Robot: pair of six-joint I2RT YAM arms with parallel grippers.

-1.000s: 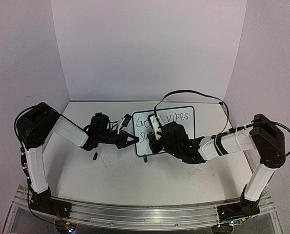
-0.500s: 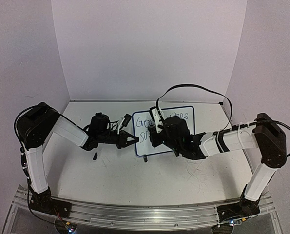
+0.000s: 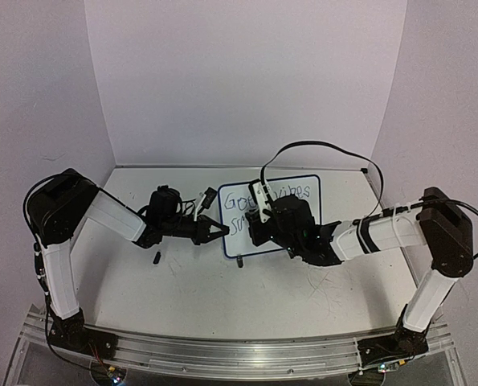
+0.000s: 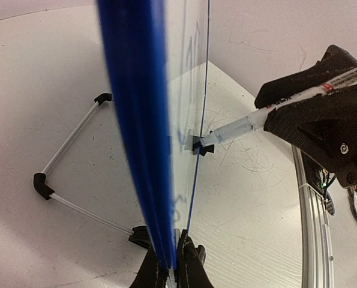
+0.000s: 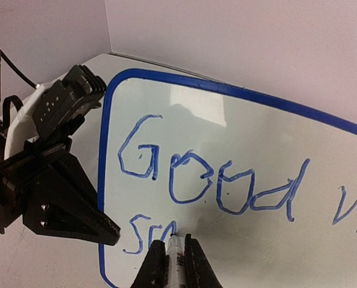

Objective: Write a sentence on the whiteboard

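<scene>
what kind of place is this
Probably a robotics lab bench: left arm and right arm bolted to a metal rail, a plain white backdrop, and a marker writing on a small whiteboard.

You've got two hands to count, a left hand [image 4: 172,268] and a right hand [image 5: 173,252]. There's one whiteboard [image 5: 244,129], one marker [image 4: 237,128], two lines of writing [image 5: 217,191], and one small dark piece [image 3: 156,258] on the one worktop [image 3: 198,301].
</scene>
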